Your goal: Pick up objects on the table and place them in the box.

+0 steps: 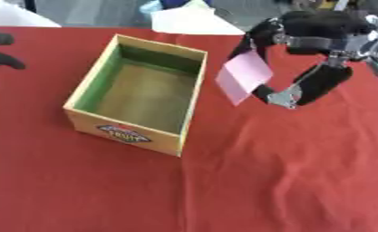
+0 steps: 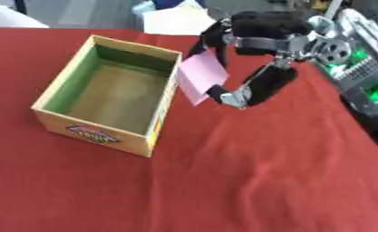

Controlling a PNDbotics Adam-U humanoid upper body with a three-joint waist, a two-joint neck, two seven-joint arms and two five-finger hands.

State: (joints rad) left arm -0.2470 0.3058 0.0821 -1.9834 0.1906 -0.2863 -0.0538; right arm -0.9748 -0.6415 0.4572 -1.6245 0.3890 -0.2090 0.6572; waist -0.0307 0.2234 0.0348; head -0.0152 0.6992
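Observation:
An open cardboard box with a green inside and a printed label on its front stands on the red tablecloth, left of centre. It looks empty inside. My right hand hangs in the air just right of the box's right wall, pinching a pink block between thumb and fingers. The block is tilted and sits clear of the cloth, beside the box rim. Only the dark fingertips of my left hand show at the left edge, curled, holding nothing.
A pale sheet or bag lies past the far table edge behind the box. My grey and green right forearm shows at the right edge. Red cloth stretches bare in front of and right of the box.

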